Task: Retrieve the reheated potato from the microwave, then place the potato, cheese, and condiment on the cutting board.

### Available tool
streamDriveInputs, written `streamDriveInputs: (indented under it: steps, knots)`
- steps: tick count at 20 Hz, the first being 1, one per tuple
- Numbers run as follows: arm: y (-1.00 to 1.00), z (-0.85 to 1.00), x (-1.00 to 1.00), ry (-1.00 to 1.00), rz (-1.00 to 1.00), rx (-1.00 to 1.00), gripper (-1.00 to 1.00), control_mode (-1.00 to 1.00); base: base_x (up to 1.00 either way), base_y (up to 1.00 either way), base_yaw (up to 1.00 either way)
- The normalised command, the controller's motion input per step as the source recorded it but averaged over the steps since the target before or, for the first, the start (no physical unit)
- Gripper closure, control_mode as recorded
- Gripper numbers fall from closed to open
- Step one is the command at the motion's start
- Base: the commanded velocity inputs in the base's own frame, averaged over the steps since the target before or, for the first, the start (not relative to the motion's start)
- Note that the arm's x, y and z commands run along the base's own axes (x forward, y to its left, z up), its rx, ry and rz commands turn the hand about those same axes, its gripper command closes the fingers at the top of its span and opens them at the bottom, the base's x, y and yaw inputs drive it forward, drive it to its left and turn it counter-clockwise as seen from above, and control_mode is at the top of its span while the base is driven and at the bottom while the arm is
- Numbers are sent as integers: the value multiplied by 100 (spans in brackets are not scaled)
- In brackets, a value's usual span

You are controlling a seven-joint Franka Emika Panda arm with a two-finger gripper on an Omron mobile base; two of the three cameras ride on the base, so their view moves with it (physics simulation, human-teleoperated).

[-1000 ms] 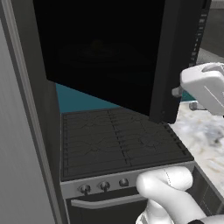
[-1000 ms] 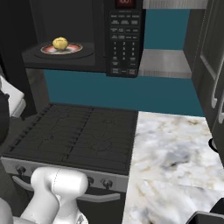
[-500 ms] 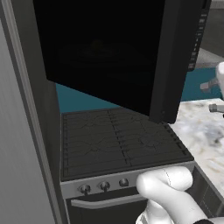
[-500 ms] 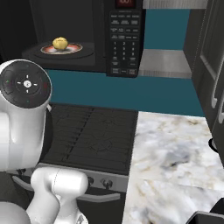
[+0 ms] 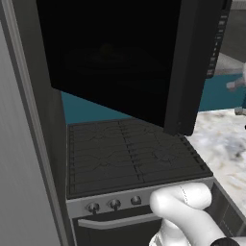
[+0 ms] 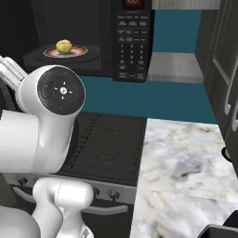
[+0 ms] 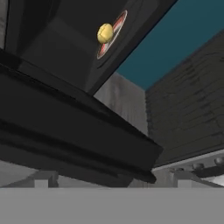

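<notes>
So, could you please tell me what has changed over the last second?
The arm has swung across: in the right base view its big white joint has come up in front of the stove, while in the left base view it has drawn off to the right. The potato stays on its plate in the open microwave.

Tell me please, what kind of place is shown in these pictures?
It looks like a home kitchen, rendered in simulation. An open microwave with a potato on its plate hangs above a black stove, and a marble counter lies beside the stove.

Home kitchen, black microwave (image 6: pixel 132 39) above gas stove (image 6: pixel 109 148), marble counter (image 6: pixel 186 176), teal backsplash (image 6: pixel 153 100)
</notes>
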Motion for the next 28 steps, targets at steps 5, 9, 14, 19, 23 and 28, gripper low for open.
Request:
streamDriveInputs:
  steps: [5, 9, 14, 19, 23, 28]
  knots:
    - [-7, 0, 54, 0, -2, 6, -100, -100, 0, 0, 0]
    - [11, 0, 44, 0, 2, 9, -100, -100, 0, 0, 0]
    - [39, 0, 21, 0, 24, 3, -100, -100, 0, 0, 0]
    - [44, 0, 26, 0, 34, 0, -100, -100, 0, 0, 0]
    - [38, 1, 14, 0, 33, 0, -100, -100, 0, 0, 0]
    - [44, 0, 0, 0, 32, 0, -100, -100, 0, 0, 0]
